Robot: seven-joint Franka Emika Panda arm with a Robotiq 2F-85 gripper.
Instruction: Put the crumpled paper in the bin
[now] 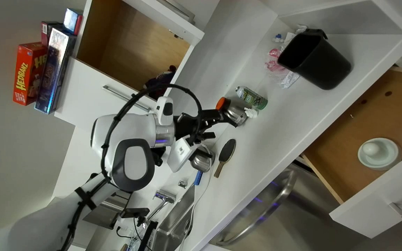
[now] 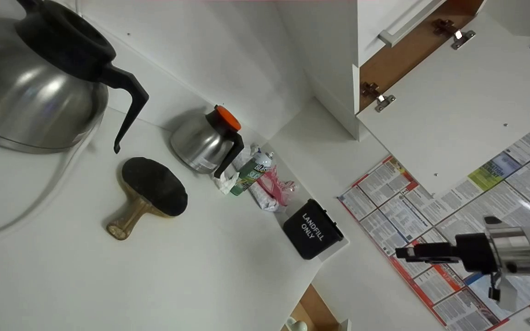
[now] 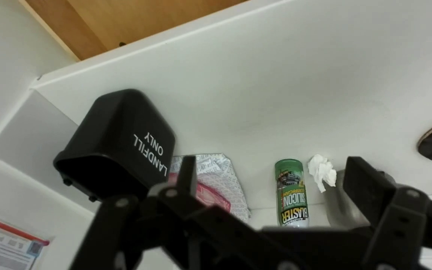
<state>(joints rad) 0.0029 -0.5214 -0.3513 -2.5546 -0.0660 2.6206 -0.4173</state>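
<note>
The crumpled paper [image 1: 251, 113] is a small white wad on the counter, between a spray can and a steel carafe. It also shows in an exterior view [image 2: 226, 183] and in the wrist view [image 3: 321, 172], left of the right finger. The black bin [image 1: 321, 62] stands at the counter's end, its opening empty-looking and dark. It shows in an exterior view [image 2: 312, 230] with white "LANDFILL ONLY" lettering, and in the wrist view [image 3: 122, 131] at left. My gripper [image 3: 271, 165] is open with nothing between its fingers, above the counter and apart from the paper. It shows in both exterior views [image 1: 224, 129] [image 2: 404, 254].
The green spray can [image 3: 291, 183] and steel carafe with orange lid [image 2: 200, 142] stand close beside the paper. Pink-and-white packaging [image 3: 221, 180] lies between can and bin. A black paddle [image 2: 154, 186] and larger carafe [image 2: 39, 92] are farther along. An open drawer [image 1: 372, 115] holds a white bowl.
</note>
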